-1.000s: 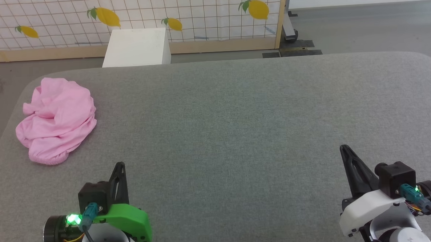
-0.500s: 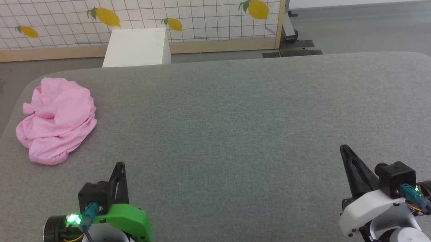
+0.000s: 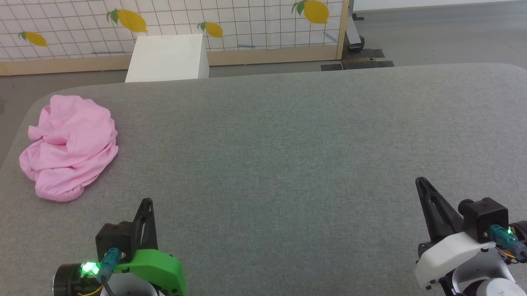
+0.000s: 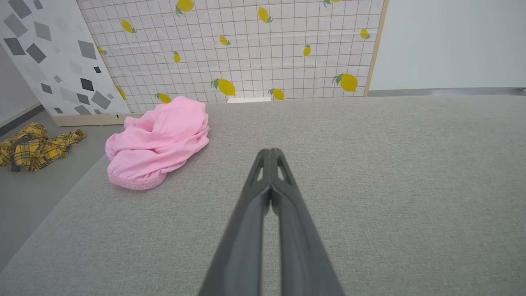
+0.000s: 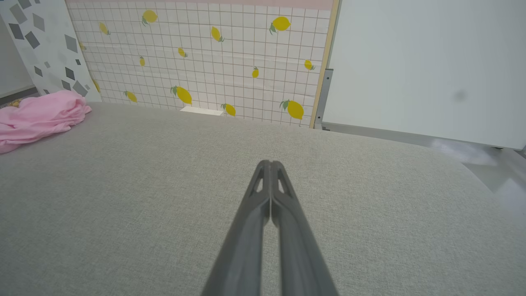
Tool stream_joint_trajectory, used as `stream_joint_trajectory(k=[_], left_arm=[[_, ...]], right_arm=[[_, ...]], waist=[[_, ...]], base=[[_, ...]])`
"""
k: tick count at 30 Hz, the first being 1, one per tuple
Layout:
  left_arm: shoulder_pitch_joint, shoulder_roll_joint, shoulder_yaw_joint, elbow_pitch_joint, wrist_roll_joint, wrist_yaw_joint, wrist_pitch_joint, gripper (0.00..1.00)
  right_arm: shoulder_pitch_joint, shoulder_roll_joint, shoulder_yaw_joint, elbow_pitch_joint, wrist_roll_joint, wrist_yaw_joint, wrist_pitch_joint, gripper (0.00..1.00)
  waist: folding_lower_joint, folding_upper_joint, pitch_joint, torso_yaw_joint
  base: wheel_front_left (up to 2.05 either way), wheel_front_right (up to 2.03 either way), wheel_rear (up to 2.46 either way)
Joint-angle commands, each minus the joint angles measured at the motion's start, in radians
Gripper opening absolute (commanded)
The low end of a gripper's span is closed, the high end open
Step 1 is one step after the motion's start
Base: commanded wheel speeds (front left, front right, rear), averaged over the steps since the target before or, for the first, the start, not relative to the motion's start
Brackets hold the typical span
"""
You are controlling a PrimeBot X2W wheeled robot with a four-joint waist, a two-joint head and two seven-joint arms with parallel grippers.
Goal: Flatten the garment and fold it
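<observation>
Off the left edge of the grey padded table, a yellow plaid cloth lies on the floor, apart from the work. On the table's far left corner sits the garment, a pink crumpled heap with folds running over one another and its gathered waistband curling along the near edge. It looks thin, soft and light, so it should lift with little effort but sag and drag, and a pinch in the middle of the heap would likely catch several layers at once. The waistband is the firmest and most readable part, so it seems the best place to take hold, one grip at each end, to shake the cloth open. Right of the heap and nearer, the left gripper hangs over bare table with its fingers pressed together, grasping nothing. A white box stands beyond the far edge, before a lemon-print panel. At the near right, well apart from the garment, the right gripper is likewise clenched and empty.
</observation>
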State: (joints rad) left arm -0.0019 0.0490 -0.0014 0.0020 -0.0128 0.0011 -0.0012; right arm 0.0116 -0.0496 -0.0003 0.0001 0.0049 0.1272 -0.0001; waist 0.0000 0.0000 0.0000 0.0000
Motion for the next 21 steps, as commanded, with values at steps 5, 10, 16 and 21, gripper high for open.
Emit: stream_joint_trajectory(k=[5,10,16,21], left_arm=[[0.000,0.000,-0.002,0.000,-0.006,0.000,-0.001,1.00],[-0.002,0.000,-0.013,0.002,-0.013,0.006,-0.010,1.00],[-0.005,0.000,-0.025,0.007,-0.021,0.014,-0.022,1.00],[-0.009,0.000,-0.034,0.010,-0.030,0.022,-0.033,1.00]], right_arm=[[0.000,0.000,0.000,0.000,0.001,-0.001,-0.001,1.00],[0.003,0.000,-0.004,-0.003,0.004,-0.001,-0.008,1.00],[0.005,0.000,-0.007,-0.005,0.005,-0.001,-0.017,1.00],[0.006,0.000,-0.013,-0.007,0.008,-0.001,-0.026,1.00]], waist=[[0.0000,0.0000,0.000,0.000],[0.0000,0.0000,0.000,0.000],[0.0000,0.0000,0.000,0.000],[0.0000,0.0000,0.001,0.000]], base=[[0.00,0.00,0.00],[0.00,0.00,0.00],[0.00,0.00,0.00],[0.00,0.00,0.00]])
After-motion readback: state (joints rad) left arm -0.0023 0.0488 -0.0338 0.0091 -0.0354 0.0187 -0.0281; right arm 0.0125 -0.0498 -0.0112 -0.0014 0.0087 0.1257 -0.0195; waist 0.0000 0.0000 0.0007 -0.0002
